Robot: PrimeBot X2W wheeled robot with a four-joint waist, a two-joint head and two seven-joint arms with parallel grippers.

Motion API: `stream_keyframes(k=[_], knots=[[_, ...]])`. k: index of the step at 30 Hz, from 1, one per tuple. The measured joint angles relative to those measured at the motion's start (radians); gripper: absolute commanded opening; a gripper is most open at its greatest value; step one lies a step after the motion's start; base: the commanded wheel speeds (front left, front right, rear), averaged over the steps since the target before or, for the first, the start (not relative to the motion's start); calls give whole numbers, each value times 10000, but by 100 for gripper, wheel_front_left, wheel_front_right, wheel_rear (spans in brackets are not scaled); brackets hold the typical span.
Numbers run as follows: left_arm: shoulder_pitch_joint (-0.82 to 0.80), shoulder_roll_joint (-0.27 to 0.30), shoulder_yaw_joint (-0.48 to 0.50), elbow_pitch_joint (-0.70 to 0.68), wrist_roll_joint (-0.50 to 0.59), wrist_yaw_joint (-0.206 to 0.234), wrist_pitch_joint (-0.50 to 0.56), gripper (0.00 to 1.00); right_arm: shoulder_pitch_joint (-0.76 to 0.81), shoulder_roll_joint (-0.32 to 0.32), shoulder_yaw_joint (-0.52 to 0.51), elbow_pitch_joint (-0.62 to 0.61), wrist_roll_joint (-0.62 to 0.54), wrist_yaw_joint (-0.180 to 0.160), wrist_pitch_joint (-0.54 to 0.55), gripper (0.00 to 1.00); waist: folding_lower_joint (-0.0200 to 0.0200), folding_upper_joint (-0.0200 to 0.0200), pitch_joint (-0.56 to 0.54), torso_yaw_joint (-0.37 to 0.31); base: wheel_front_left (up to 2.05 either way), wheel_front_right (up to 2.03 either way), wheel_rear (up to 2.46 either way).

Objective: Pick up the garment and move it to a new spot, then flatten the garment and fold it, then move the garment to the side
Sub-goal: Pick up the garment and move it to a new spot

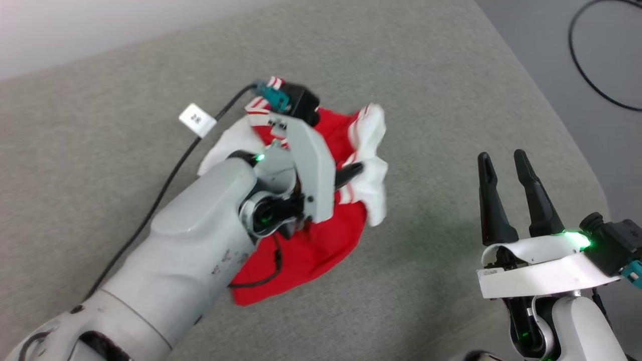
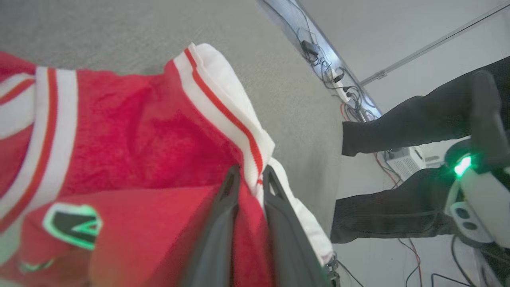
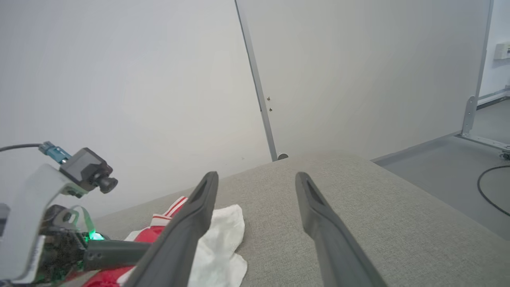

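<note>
Left hand (image 2: 251, 175) pinches the garment (image 2: 139, 131) at its striped white trim.

Grey padded surface (image 1: 431, 70), dark-trousered legs (image 2: 402, 127)

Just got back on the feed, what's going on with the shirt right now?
The left gripper is pinched shut on the garment, gripping a fold of red fabric beside the white striped trim. The garment sits crumpled on the grey surface, not yet flattened or folded. The right gripper hangs open off to the right, apart from the cloth and holding nothing. A person's legs stand beyond the surface's edge in the left wrist view.
</note>
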Motion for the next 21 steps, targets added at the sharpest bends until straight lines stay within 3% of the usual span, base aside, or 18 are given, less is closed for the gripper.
stream_keyframes(k=[8, 20, 21], knots=[[-111, 458, -1032, 1066, 548, -73, -104, 0, 1, -2, 169, -165, 282, 0, 0, 100, 0, 0, 402, -552, 0, 0, 0], [-721, 706, -2589, 1321, 1156, -132, -117, 0, -11, 0, 309, -334, 403, 0, 0, 100, 0, 0, 753, -928, 0, 0, 0], [-771, 709, -2661, 1321, 1156, -132, -100, 14, -14, -2, 316, -345, 407, 0, 0, 100, 0, 0, 771, -933, 0, 0, 0]])
